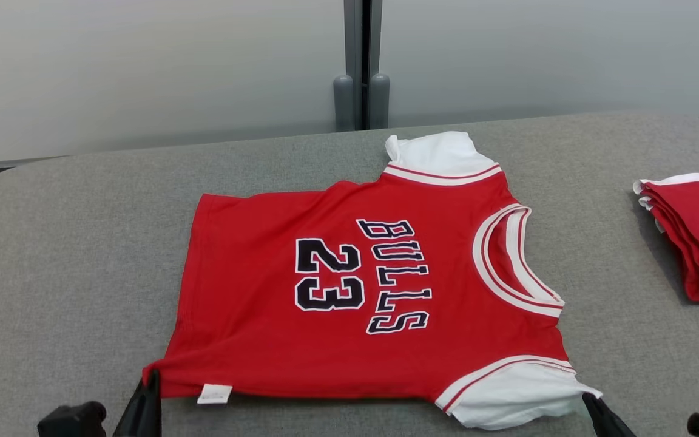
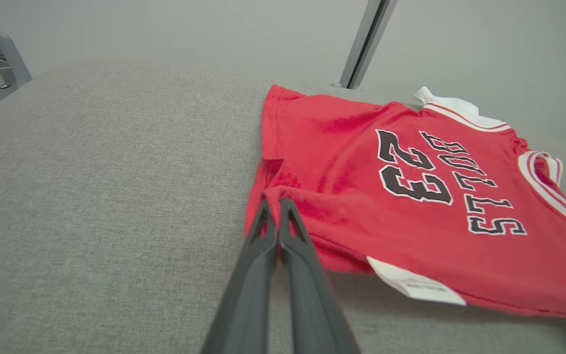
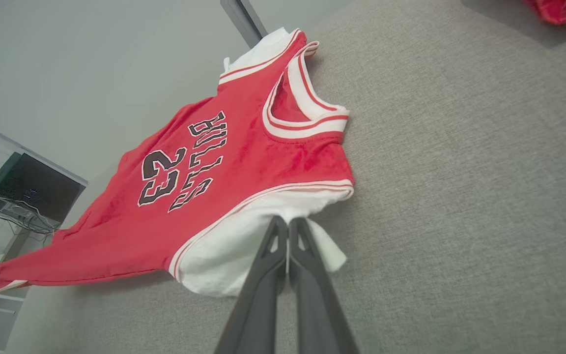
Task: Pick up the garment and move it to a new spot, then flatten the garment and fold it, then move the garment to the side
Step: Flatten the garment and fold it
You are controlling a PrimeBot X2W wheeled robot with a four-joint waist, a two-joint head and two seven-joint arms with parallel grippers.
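Note:
The garment [image 1: 349, 291] is a small red jersey with white sleeves, "BULLS" and "23" in black on its front, spread on the grey padded table [image 1: 70, 255] with its neck toward the right. My left gripper [image 1: 152, 379] is shut on the jersey's near hem corner [image 2: 275, 201], which is lifted slightly off the table. My right gripper [image 1: 589, 399] is shut on the edge of the near white sleeve [image 3: 263, 236], whose cloth is also raised a little. The far sleeve [image 1: 437, 155] lies flat by the table's back edge.
A second red and white garment, folded, lies [image 1: 698, 237] at the table's right edge. Behind the table stand pale wall panels with a grey post [image 1: 361, 91]. Bare grey surface stretches to the left of the jersey [image 2: 116, 196].

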